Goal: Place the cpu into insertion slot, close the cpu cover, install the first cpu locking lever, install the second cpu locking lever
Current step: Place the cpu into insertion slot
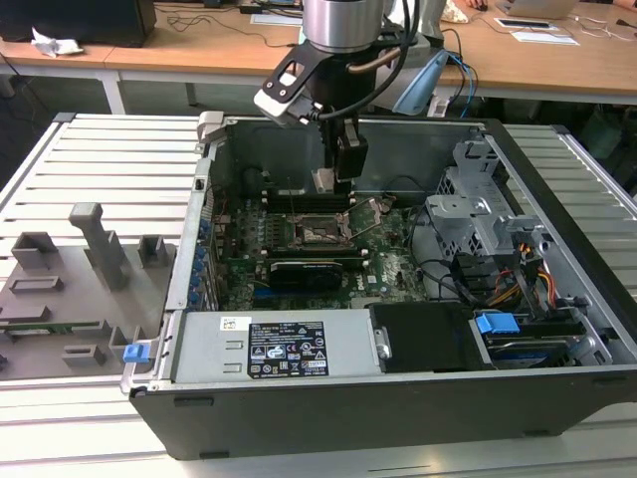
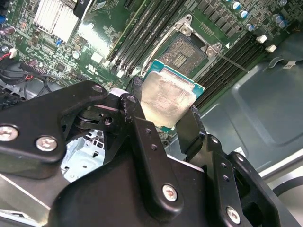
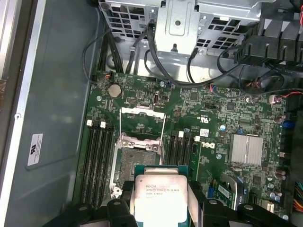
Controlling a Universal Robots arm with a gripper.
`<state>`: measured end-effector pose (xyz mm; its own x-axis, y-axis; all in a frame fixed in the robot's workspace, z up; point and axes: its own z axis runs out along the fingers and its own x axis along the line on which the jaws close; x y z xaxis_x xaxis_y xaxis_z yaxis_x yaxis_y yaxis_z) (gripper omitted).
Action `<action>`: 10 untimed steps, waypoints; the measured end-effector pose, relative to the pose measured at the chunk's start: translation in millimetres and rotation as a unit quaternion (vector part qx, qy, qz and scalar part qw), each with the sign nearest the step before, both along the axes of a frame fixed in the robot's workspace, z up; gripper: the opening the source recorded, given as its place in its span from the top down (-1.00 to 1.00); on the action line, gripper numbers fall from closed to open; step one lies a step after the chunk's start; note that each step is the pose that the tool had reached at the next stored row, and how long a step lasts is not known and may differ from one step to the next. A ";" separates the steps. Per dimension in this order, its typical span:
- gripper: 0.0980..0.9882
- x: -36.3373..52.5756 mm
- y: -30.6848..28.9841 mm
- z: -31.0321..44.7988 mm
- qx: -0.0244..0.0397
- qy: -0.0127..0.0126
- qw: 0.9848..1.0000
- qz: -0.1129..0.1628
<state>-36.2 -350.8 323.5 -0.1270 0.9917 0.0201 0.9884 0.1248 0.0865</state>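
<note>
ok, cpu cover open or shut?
Open: cpu cover swung back off the insertion slot, pin grid bare; fingers hold the cpu.

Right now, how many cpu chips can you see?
1. The cpu is pinched in the claw, above the motherboard near the insertion slot, which has no chip in it. None looks hidden.

Slatted metal table [image 1: 119, 149] w/ open PC case [image 1: 398, 408] & grey jig plate [image 1: 50, 299].

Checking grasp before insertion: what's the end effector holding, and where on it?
The end effector pinches the cpu by two opposite edges, clear of the insertion slot.
</note>
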 end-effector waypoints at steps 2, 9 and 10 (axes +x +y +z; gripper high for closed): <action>0.02 0.0 0.0 -0.3 0.000 0.000 1.000 0.000; 0.02 -0.2 0.0 -2.4 0.000 0.000 1.000 -0.003; 0.02 -0.2 0.0 -4.4 0.000 0.000 1.000 -0.021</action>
<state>-36.4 -350.7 319.1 -0.0854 0.9961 0.0202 0.9928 0.0834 0.0865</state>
